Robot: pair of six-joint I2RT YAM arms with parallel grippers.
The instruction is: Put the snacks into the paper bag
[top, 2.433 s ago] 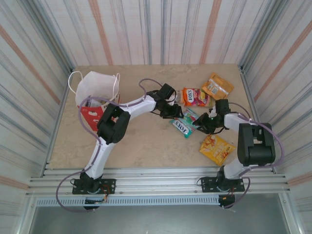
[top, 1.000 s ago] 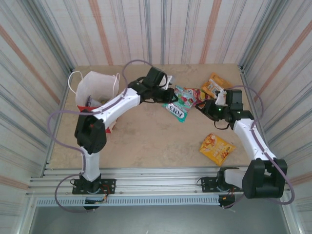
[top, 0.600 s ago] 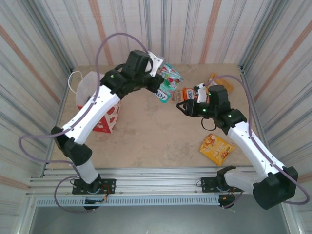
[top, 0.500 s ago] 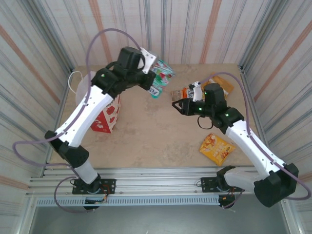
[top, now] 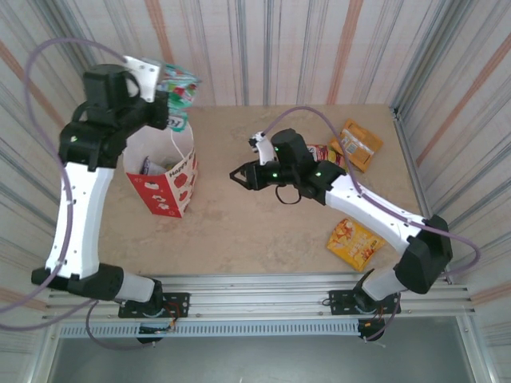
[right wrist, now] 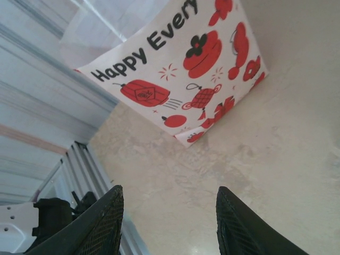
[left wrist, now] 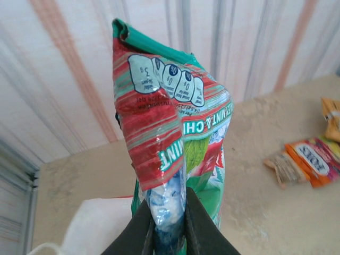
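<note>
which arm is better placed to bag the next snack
Left. The left jaws are shut on the teal packet, held above the open top of the paper bag; the right jaws stand open and empty, off to its side.

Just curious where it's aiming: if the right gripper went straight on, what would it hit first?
Probably the paper bag: the open right gripper points at its printed side, with bare table between, though depth is unclear.
</note>
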